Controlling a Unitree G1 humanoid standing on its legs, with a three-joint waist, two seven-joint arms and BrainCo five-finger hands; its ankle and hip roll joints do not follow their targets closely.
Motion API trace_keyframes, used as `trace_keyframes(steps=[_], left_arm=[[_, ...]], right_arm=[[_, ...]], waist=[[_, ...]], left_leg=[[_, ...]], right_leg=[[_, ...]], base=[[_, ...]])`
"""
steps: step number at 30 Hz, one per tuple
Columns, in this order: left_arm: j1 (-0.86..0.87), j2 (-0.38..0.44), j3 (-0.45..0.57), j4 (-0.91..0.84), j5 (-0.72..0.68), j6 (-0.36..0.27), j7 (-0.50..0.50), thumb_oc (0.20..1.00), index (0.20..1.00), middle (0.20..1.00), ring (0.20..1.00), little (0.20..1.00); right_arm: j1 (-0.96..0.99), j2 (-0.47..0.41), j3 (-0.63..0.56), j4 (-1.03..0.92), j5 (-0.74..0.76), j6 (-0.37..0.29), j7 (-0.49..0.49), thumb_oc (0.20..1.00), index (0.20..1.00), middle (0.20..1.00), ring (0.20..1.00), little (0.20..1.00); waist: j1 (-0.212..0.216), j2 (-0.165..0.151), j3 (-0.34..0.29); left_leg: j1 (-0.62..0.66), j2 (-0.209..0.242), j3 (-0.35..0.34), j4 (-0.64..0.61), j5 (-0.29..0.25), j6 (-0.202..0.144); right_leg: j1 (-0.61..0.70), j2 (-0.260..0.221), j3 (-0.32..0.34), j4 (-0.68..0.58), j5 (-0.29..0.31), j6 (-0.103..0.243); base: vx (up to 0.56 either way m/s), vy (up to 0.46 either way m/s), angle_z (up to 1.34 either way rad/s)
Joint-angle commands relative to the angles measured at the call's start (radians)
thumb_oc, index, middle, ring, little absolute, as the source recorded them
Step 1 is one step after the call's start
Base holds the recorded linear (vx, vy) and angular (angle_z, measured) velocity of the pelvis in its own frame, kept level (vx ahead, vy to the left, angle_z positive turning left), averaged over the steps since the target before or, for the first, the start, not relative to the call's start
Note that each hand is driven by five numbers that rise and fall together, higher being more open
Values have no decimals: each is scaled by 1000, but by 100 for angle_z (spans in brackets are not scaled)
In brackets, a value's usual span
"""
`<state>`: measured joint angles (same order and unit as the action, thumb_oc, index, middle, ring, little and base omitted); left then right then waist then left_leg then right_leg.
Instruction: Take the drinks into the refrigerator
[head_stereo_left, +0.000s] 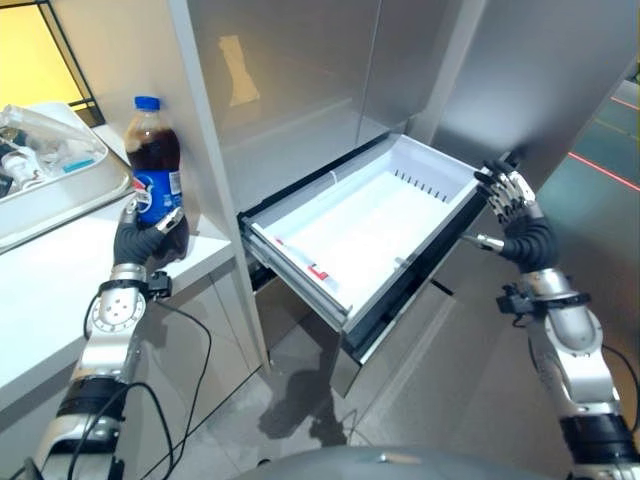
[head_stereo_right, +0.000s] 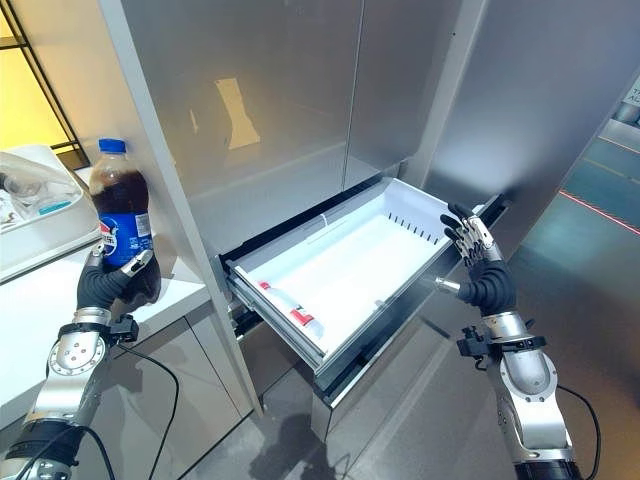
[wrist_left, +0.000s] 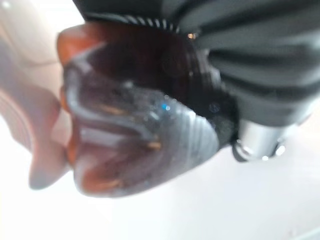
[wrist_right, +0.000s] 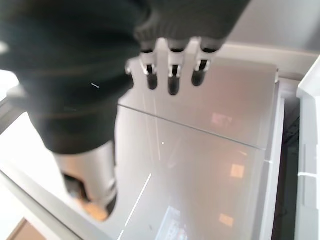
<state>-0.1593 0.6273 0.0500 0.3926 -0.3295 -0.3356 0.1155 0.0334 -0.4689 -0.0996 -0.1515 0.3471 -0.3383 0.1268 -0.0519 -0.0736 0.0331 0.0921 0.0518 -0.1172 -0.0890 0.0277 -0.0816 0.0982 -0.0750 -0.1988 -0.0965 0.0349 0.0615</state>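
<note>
At the left of the frame the left hand (head_stereo_left: 142, 240) wraps the lower body of the full cola bottle (head_stereo_left: 155, 170) standing on the white table (head_stereo_left: 60, 270), likely heavy and slick, while the right hand (head_stereo_left: 512, 200), fingers spread, rests against the open drawer (head_stereo_left: 360, 225).

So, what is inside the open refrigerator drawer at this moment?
The white drawer holds no drinks; its bare white floor shows. The cola bottle stands on the counter, the left hand curled round it. The drawer's near-wall corner is hidden.
</note>
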Motion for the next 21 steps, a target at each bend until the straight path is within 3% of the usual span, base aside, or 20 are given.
trace_keyframes(steps=[1,9,15,21], left_arm=[[-161,0,-5,56,-15,-47,-10,200,200,200,200,200],[-123,-27,24,-34,-69,-63,-34,200,200,200,200,200],[-35,-102,82,-239,-177,-85,-86,200,200,200,200,200],[67,-133,97,-471,-261,-86,-203,200,200,200,200,200]], right_arm=[[-61,-20,-14,-65,34,-30,0,1000,1000,1000,1000,1000],[-60,-20,-36,-38,11,-27,-17,1000,1000,1000,1000,1000],[-64,-33,-71,9,-13,-24,-40,1000,1000,1000,1000,1000],[-60,-68,-72,59,64,-4,6,1000,1000,1000,1000,1000]], waist=[[-21,15,-5],[-15,16,-7],[-3,11,-2],[9,5,2]], left_leg=[[4,-52,-64,3,-69,81],[1,-52,-68,3,-68,80],[-7,-54,-74,3,-65,80],[-11,-57,-74,3,-62,81]], right_leg=[[15,9,-25,116,-122,-5],[20,9,-32,109,-120,-6],[19,9,-34,104,-116,-8],[20,8,-34,91,-106,-9]], base=[[0,0,0],[0,0,0],[0,0,0],[0,0,0]])
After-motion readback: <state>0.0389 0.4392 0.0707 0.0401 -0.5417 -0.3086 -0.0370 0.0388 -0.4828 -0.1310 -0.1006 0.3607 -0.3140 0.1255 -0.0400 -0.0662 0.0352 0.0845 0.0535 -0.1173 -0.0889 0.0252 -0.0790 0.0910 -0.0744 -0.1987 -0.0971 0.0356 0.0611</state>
